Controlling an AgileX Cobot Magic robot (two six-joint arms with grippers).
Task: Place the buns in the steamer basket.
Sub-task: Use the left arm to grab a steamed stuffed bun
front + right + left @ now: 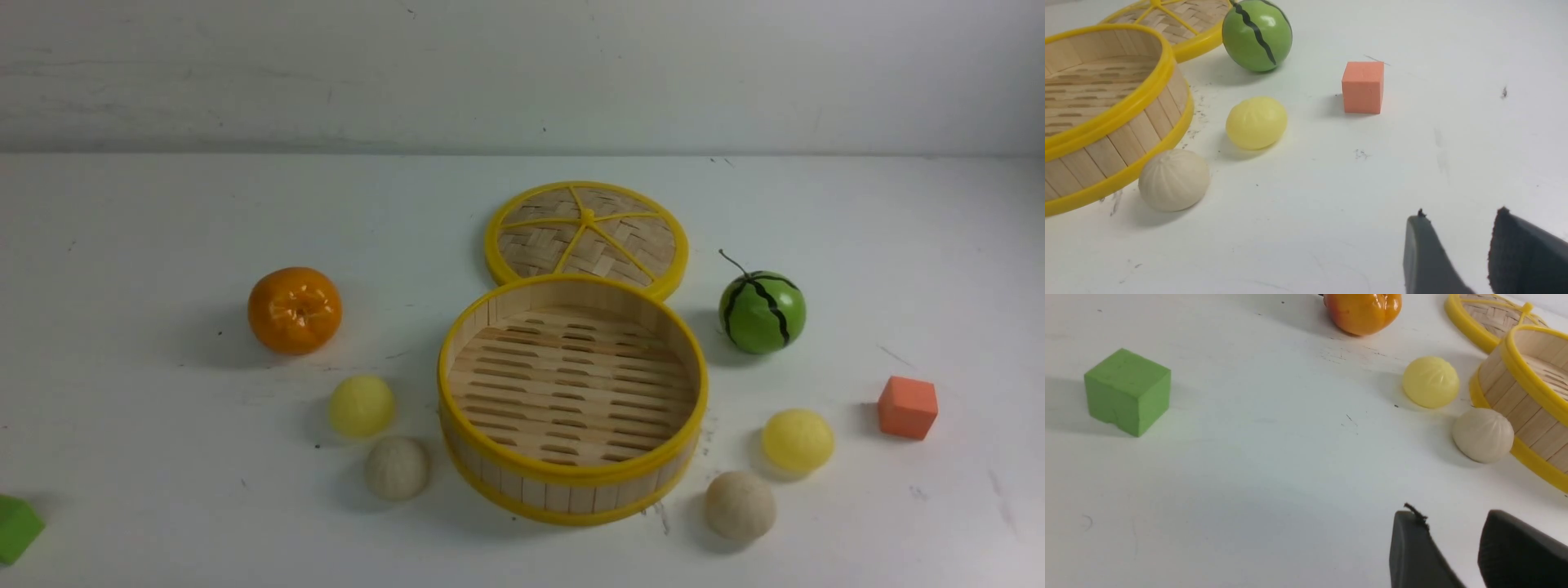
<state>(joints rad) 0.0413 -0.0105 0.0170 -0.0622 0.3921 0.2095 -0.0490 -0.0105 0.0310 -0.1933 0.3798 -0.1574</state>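
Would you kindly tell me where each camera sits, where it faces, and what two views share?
Front view: between the arms, facing forward at the steamer basket, lid, buns; no arm shows.
Left wrist view: on the left arm, past the open left gripper toward the green cube and tangerine.
Right wrist view: on the right arm, past the open right gripper, toward the orange cube and watermelon ball.
Shared: all three show that basket.

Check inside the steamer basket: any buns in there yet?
No. Only the bare slatted floor shows inside the steamer basket. The near wall hides a thin strip of floor. The buns lie outside on the table.
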